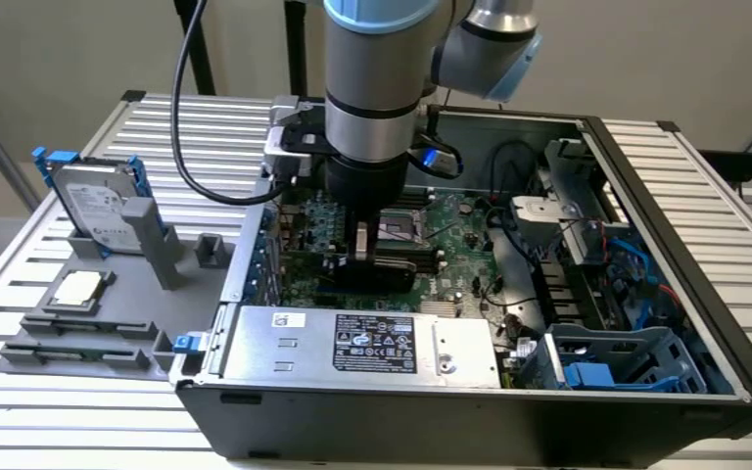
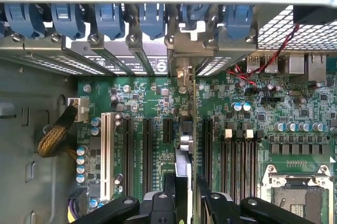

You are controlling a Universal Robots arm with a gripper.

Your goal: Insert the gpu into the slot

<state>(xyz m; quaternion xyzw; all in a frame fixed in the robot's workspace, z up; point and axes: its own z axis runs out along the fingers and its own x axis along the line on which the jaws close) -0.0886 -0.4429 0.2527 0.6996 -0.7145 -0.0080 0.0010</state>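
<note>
The pincer [image 1: 360, 257] reaches down into the open computer case [image 1: 664, 294], pinching the gpu [image 1: 387, 260] from both sides. In the wrist view the pincer [image 2: 184, 199] holds the gpu [image 2: 183, 153] upright and edge-on over the green motherboard [image 2: 152, 103], between black connector strips [image 2: 146, 153], with its silver end at the case's slotted rear wall [image 2: 131, 63]. Whether its lower edge is seated, I cannot tell. A grey power supply [image 1: 363, 343] lies at the case's near side. A hard drive [image 1: 95, 206] stands on the desk [image 1: 63, 411], at the exterior view's left.
</note>
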